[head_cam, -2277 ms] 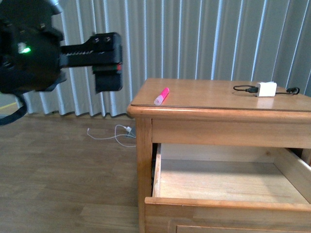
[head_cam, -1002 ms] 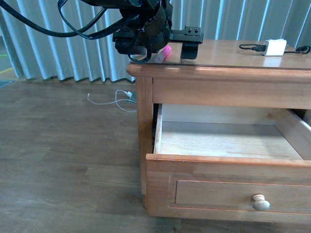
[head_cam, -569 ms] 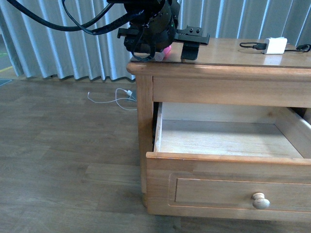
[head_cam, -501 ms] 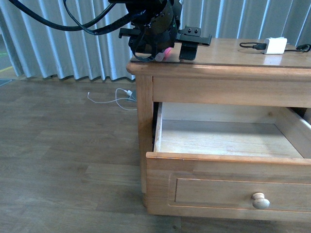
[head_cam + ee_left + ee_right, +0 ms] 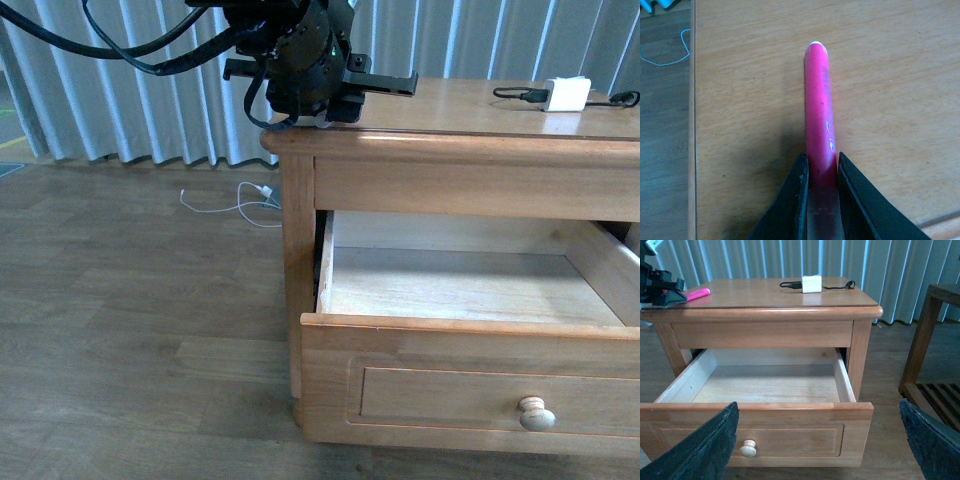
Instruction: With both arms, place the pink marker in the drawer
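Note:
The pink marker (image 5: 819, 110) lies on the dresser top near its left front corner, and my left gripper (image 5: 819, 161) is shut on its near end, one black finger (image 5: 799, 180) on each side. In the right wrist view the marker (image 5: 697, 292) sticks out from the left gripper (image 5: 662, 290). In the front view the left gripper (image 5: 335, 98) hides the marker. The drawer (image 5: 470, 345) is pulled wide open, pale wood inside, with a round knob (image 5: 537, 415). My right gripper (image 5: 818, 407) is open and empty in front of the drawer front (image 5: 790, 432).
A white charger block (image 5: 565, 95) with a black cable sits at the back right of the dresser top; it also shows in the right wrist view (image 5: 811, 283). A white cable (image 5: 240, 205) lies on the floor at the left. A wooden rack (image 5: 935, 340) stands beside the dresser.
My left arm came in from the air at the left, settled over the dresser's left corner and closed on the marker, which had been lying free. The drawer has stayed open.

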### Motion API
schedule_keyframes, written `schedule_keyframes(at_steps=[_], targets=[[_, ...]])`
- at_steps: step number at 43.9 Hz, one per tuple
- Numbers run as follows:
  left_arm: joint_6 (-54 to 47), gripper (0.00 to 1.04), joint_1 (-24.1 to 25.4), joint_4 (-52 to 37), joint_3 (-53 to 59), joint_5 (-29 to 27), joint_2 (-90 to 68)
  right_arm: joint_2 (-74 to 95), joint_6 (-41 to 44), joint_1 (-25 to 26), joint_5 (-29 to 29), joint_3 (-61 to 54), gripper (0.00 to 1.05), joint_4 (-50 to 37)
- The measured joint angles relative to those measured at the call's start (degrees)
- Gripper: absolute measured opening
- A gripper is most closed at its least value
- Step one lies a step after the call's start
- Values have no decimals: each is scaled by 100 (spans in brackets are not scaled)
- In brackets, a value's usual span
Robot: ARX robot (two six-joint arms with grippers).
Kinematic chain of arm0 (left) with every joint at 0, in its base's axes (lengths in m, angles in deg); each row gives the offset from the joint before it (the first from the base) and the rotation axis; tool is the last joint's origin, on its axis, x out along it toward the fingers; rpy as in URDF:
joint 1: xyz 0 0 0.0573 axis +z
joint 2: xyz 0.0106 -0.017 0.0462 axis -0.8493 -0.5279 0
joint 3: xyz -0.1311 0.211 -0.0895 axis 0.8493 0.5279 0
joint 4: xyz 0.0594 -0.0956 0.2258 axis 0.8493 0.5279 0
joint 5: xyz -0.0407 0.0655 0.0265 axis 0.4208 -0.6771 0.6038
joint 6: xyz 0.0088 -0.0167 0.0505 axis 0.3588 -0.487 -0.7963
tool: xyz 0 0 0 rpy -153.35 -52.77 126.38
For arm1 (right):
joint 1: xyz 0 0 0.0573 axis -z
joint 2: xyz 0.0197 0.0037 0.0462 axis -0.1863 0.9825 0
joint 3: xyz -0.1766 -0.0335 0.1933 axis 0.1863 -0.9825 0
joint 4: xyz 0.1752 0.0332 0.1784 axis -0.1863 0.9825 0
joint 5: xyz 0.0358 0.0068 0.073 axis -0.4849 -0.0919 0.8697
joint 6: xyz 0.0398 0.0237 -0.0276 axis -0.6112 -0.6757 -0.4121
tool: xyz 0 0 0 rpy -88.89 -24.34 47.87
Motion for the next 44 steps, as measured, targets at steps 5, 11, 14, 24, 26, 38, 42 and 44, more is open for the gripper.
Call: schedule_keyframes(at_steps=[5,11,14,24,26,38,42,44], targets=[[-98,15,13,-461,599,383,341,0,0,0,-2,0,96,0],[-323,14,-24,-798,1272,863,835,0,0,0,0,0,96,0],[-487,14,-101,-968,1716,1178,1215,0,0,0,0,0,96,0],[-1078,14,-463,-1147,2782,1971,1919,0,0,0,-2,0,96,0],[-1187,14,-516,-1145,2863,2011,1919,0,0,0,-2,0,96,0],[-1499,14,-728,-1145,2804,1703,1285,0,0,0,0,0,96,0],[-1488,14,-774,-1152,2647,1668,911,0,0,0,-2,0,96,0],[-1480,14,-798,-1150,2559,1604,745,0,0,0,0,0,96,0]])
